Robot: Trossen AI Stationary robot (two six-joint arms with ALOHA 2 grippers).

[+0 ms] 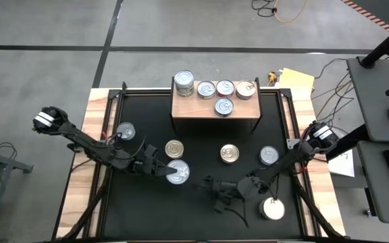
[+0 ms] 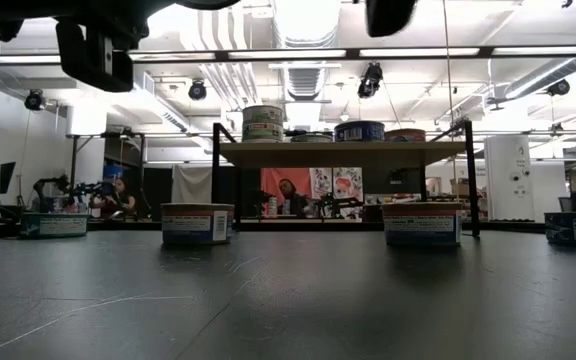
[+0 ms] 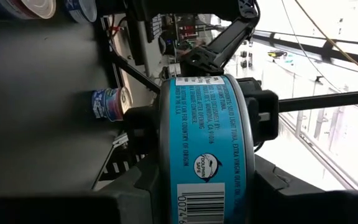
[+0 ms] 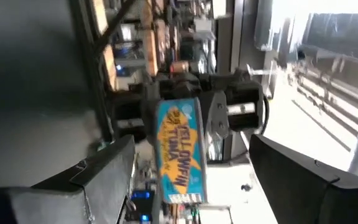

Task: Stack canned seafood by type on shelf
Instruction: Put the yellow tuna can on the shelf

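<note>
- Your left gripper [image 1: 169, 171], just left of centre in the overhead frame, is clamped on a silver-topped tin [image 1: 178, 172]. The left wrist view shows a blue-labelled can [image 3: 205, 149] pinched between the dark fingers, its label side toward the camera.
- Your right gripper [image 1: 216, 186], lower centre, has its fingers spread and holds nothing.
- The shelf [image 1: 215, 108] is a light wooden board at upper centre. On it: a stack of tins [image 1: 184, 84] at its left end, three single tins in a row beside that, and one tin [image 1: 223, 106] nearer the front edge.
- Loose tins on the black table [image 1: 147, 223]: one at the left [image 1: 125, 131], two gold-topped [image 1: 174, 148] and [image 1: 229, 153] in the middle, one at the right [image 1: 269, 155], and a white-topped one [image 1: 272, 208] at lower right.
- To do this step well, lift the held tin clear above the shelf's height before travelling — the front edge stands on dark legs.
- Keep the tin level and set it squarely on a matching one.
- The open path runs up between the two gold tins; the right arm is coming in close, fingers open to take the held tin.
</note>
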